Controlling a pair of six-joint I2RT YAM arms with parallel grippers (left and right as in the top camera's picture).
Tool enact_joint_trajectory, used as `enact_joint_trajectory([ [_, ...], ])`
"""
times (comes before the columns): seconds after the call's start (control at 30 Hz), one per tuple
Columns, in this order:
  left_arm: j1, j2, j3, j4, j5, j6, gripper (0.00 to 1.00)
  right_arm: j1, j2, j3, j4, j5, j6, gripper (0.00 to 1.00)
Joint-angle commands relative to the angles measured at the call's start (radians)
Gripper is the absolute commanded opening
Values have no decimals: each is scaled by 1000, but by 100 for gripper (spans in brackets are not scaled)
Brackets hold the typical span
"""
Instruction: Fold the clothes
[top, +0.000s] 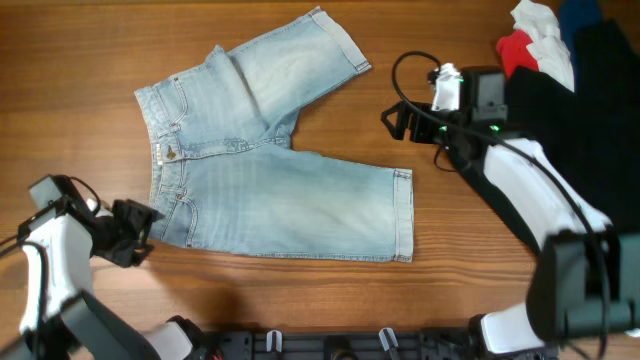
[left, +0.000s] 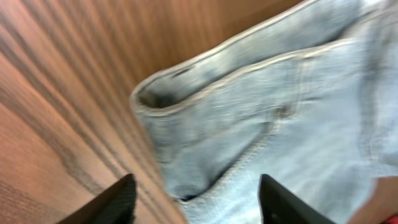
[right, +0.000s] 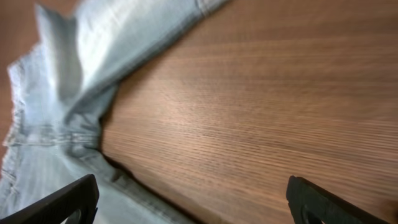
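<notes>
The light blue denim shorts (top: 270, 170) lie spread on the wooden table, waistband at the left, one leg reaching to the upper right and the other to the right. My left gripper (top: 135, 232) is open and empty just left of the waistband's near corner; its view shows that corner and a pocket (left: 261, 118) between the fingers (left: 196, 202). My right gripper (top: 397, 120) is open and empty over bare wood to the right of the shorts, between the two legs. Its view shows the crotch and upper leg (right: 81, 81) at the left, with its fingers (right: 193, 202) spread wide.
A pile of black (top: 590, 110), red (top: 515, 50) and white (top: 545, 40) garments lies at the far right. The table's front edge with a black rail (top: 330, 345) runs along the bottom.
</notes>
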Motion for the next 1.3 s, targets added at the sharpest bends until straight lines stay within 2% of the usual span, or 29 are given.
enact_joint_trajectory([
  [0.0, -1, -124, 33, 3, -2, -1, 73, 29, 148, 151, -33, -63, 2, 97],
  [0.1, -2, -175, 33, 3, -2, 0, 79, 35, 261, 305, -87, -68, 14, 99],
  [0.13, -2, -190, 33, 2, -2, -1, 83, 37, 302, 357, -98, -68, 24, 99],
  [0.37, -2, -207, 33, -1, -2, -1, 84, 39, 596, 755, -209, -119, 25, 99],
  [0.5, -2, -207, 33, -1, -2, -1, 84, 43, 742, 925, -245, -131, 52, 100],
  [1.07, -2, -207, 33, -13, -2, 10, 83, 104, 855, 941, -149, -95, 172, 97],
  [1.17, -2, -207, 33, -21, -5, 34, 83, 109, 863, 941, -131, -84, 182, 88],
  [1.27, -2, -207, 33, -23, -6, 42, 83, 109, 863, 941, -121, -48, 212, 68],
])
